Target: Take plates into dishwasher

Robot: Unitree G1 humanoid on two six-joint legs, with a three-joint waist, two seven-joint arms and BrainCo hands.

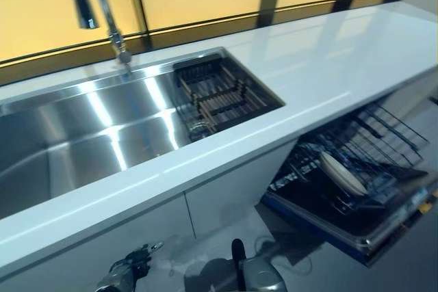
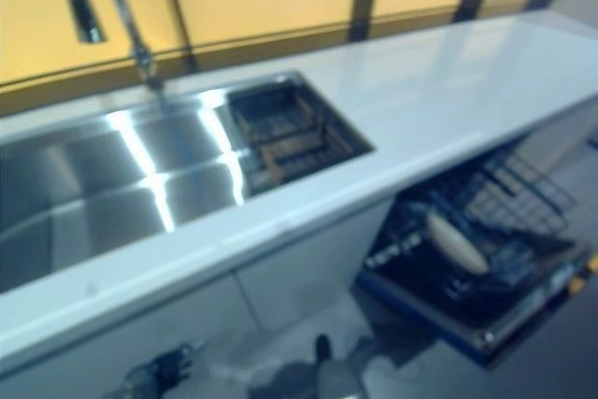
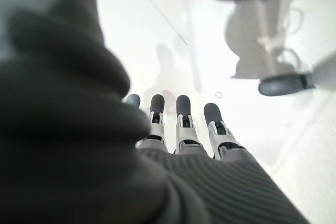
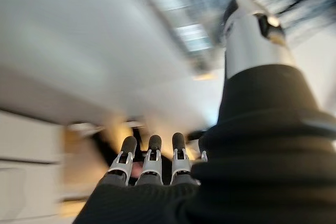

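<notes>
**Both hands empty, one plate already in the dishwasher rack**

I see one plate [image 1: 342, 173] standing on its edge between the wires of the lower rack [image 1: 356, 162], which is pulled out over the open dishwasher door [image 1: 356, 237]. I think it stands like this because the wires hold it upright, so water can reach both faces. The rack is below the white counter [image 1: 321, 59], at my right side.

In the sink [image 1: 89, 135] there is a dark drying rack [image 1: 222, 94] to the right of the faucet [image 1: 102, 11]. I cannot see any plate in it, and none on the counter. So I judge that the loading is finished, or the other plates are outside my views.

My left hand [image 3: 184, 124] hangs low in front of the cabinet, and its fingers [image 3: 181, 109] are straight and relaxed over the pale floor, holding nothing. My right hand [image 4: 152, 161] is also low. Its fingers [image 4: 151, 153] are extended side by side with nothing between them, and the thumb stands apart.
</notes>
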